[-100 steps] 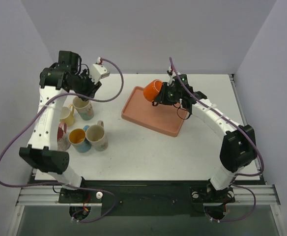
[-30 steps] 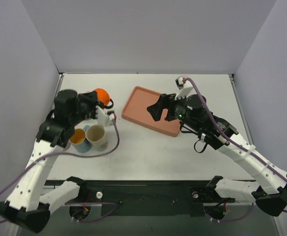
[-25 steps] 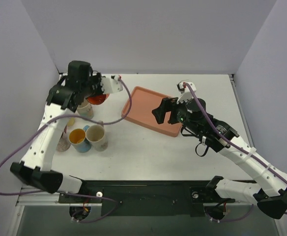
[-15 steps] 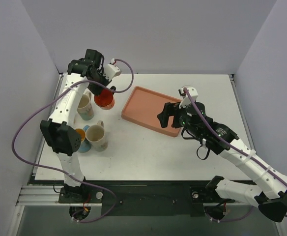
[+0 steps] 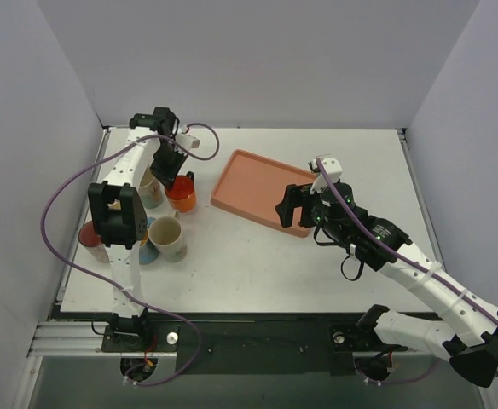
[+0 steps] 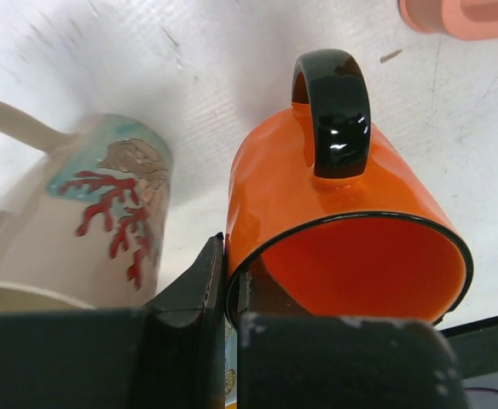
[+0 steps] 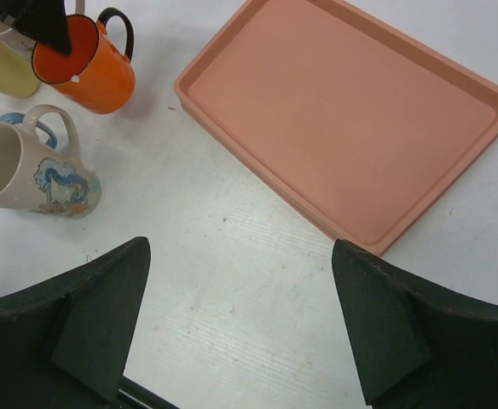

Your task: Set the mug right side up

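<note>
The orange mug (image 5: pixel 182 196) with a black handle (image 6: pixel 334 111) stands mouth up, left of the tray and beside the cream mugs. My left gripper (image 6: pixel 229 256) is shut on its rim, one finger inside and one outside. From above, that gripper (image 5: pixel 174 175) comes down onto the mug's far side. The right wrist view shows the mug (image 7: pixel 91 72) with its base at the table; whether it rests there I cannot tell. My right gripper (image 7: pixel 240 315) hangs open and empty over bare table near the tray's front edge.
The empty salmon tray (image 5: pixel 257 189) lies at centre back, also in the right wrist view (image 7: pixel 343 119). A cream mug with a coral print (image 6: pixel 104 221) stands right beside the orange mug. Another cream mug (image 5: pixel 169 239) and a red mug (image 5: pixel 89 239) stand further left.
My left arm has brought the orange mug down from mid-air and turned its mouth up beside the other mugs. The right arm has drawn back a little and opened.
</note>
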`<state>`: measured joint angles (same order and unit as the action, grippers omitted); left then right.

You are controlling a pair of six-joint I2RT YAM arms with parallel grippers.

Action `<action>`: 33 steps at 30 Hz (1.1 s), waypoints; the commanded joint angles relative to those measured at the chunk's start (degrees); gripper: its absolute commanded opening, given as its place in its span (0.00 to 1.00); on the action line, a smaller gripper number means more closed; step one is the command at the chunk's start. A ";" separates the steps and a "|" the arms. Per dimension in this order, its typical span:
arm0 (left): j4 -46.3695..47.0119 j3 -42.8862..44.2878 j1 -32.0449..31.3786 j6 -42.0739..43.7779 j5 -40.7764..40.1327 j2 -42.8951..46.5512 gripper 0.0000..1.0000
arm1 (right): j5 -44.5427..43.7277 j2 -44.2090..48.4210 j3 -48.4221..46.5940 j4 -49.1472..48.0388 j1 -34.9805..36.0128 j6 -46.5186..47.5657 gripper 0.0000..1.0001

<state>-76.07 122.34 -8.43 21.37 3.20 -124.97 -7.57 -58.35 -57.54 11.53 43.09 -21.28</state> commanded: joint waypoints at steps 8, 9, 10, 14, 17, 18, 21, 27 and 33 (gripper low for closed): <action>10.06 -9.57 0.08 0.87 -2.50 0.69 0.00 | -1.04 0.78 0.32 -0.10 -0.64 0.54 0.82; 10.42 -10.10 0.08 0.78 -1.89 0.69 0.00 | -0.95 0.60 0.15 0.07 -0.64 0.62 0.82; 10.77 -10.72 0.08 0.96 -1.62 0.60 0.00 | -0.78 0.52 0.06 0.33 -0.73 0.80 0.82; 12.79 -13.27 0.08 2.01 -1.18 1.22 0.01 | -1.65 0.86 0.23 1.56 -1.08 1.33 0.82; 13.23 -13.89 0.08 3.41 0.22 2.53 0.17 | -1.92 1.48 1.11 1.92 -1.60 1.68 0.83; 13.41 -13.97 -0.01 3.51 0.23 2.97 0.19 | -1.92 1.57 1.37 2.00 -1.78 1.59 0.83; 13.58 -12.75 -0.01 3.86 -0.12 5.60 0.38 | -2.27 2.62 1.81 3.14 -2.57 1.85 0.83; 17.09 -12.48 -0.10 4.82 7.33 15.71 0.48 | -3.94 5.34 3.30 6.31 -5.73 3.26 0.84; 17.89 -15.73 -3.35 4.58 16.39 27.40 0.48 | -3.94 10.53 7.61 7.72 -12.41 4.23 0.84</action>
<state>-60.99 108.44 -9.08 25.89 10.98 -106.89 -9.65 -50.85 -52.12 16.80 34.46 -18.55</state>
